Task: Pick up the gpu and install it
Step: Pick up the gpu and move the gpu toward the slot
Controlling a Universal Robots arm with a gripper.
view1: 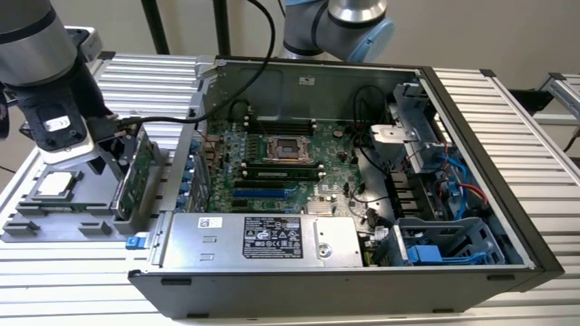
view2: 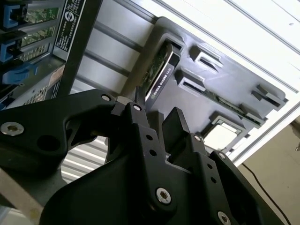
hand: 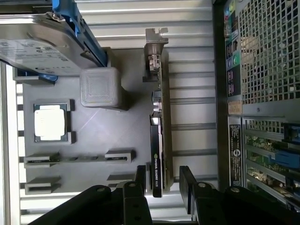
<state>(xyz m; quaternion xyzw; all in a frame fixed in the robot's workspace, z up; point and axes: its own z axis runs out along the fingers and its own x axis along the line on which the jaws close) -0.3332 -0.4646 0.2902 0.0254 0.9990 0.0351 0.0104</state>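
At the exterior view's left, a gray tray [view1: 41, 229] sat on the slatted surface [view1: 512, 109], with a chip [view1: 56, 185] lying flat in one of its pockets. Just right of the chip I hung over the tray, my fingers [view1: 113, 159] pointing down at the gpu [view1: 133, 178]. The gpu stood on edge in a slot along the side of the tray nearest the case [view1: 317, 292]. In the first wrist view my fingers [hand: 188, 187] were spread apart, one on each side of the gpu [hand: 160, 140], at the end away from its metal bracket [hand: 154, 49]. A sliver of gap showed at both faces, so I straddled the card without gripping it. That view also showed the chip [hand: 49, 122] in the tray [hand: 126, 140] and a hard drive [hand: 37, 47] with blue tabs beyond it. The second wrist view agreed: my fingers [view2: 176, 124] were apart, and the gpu [view2: 161, 70] rose from the tray [view2: 234, 84] just past their tips. Further right in the exterior view the case lay open on its side, showing the motherboard [view1: 290, 180] with its socket [view1: 288, 146]. The power supply [view1: 263, 238] ran along the near wall. At the exterior view's right stood a drive cage [view1: 444, 248] with blue parts.
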